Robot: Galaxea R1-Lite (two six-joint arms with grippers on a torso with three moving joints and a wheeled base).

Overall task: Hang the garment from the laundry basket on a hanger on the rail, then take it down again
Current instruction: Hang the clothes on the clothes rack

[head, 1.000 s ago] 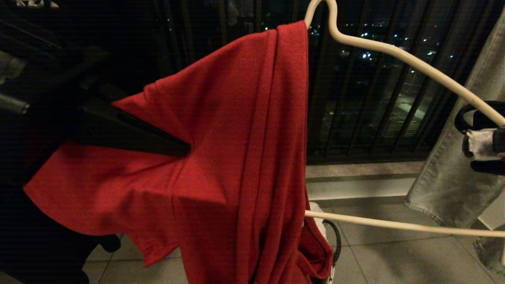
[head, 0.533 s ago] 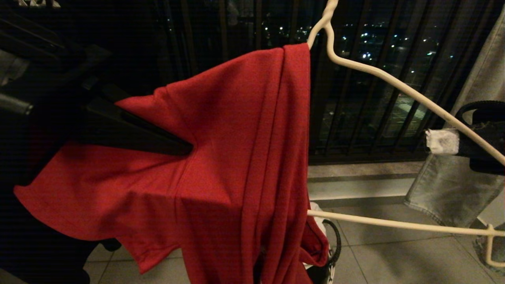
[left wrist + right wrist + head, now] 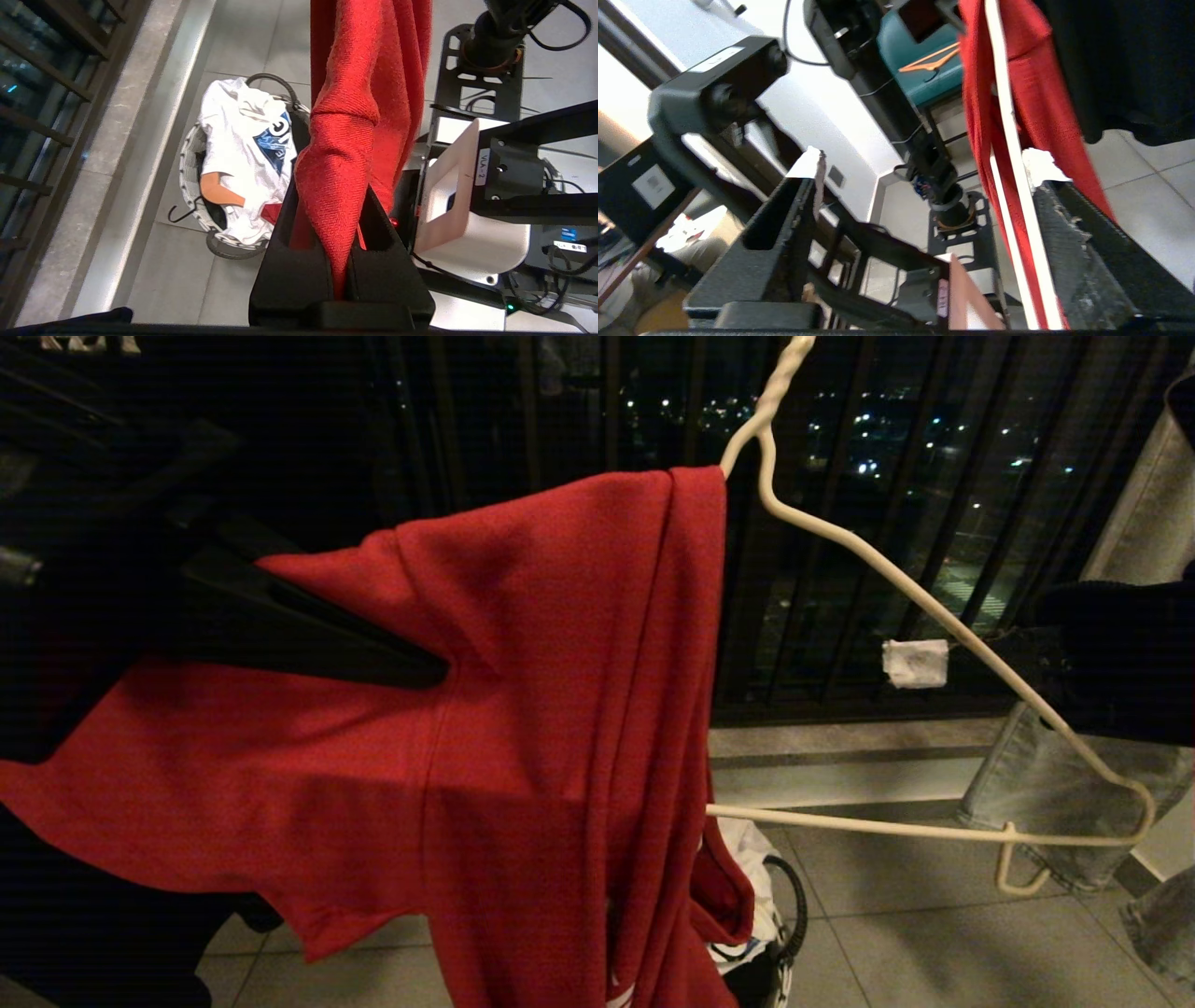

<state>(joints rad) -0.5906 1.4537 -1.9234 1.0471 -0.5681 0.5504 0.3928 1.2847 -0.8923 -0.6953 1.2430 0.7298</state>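
**Left clamped on red shirt, right fingers spread off the hanger**

You've got the left gripper (image 3: 343,219) clenched on a fold of the garment (image 3: 523,709); in the left wrist view the red cloth is pinched between the two black fingers (image 3: 299,261) and runs away from them in a thick bunch. In the head view that gripper comes in from the left and bites the shirt at the sleeve seam, pulling that side out sideways.

The garment is draped over the left shoulder of the hanger (image 3: 896,588), bunched up at the neck, with the rest hanging down in long folds. Hanger's right shoulder, bottom wire and one small side hook are bare. Its twisted neck runs out of the top of the head view, so you can't see what it hangs on.

Right gripper (image 3: 924,186) is released: fingers stand wide apart in the right wrist view, with the white hanger wire running just beside the inner face of one finger (image 3: 1069,242) and red cloth behind it. Can't tell if the wire touches that finger. In the head view the white-taped fingertip (image 3: 915,663) sits just beside the hanger's right shoulder wire.

The laundry basket (image 3: 194,186) is on the tiled floor below the shirt, with white cloth (image 3: 243,154) in it. Pale denim (image 3: 1055,784) hangs at far right
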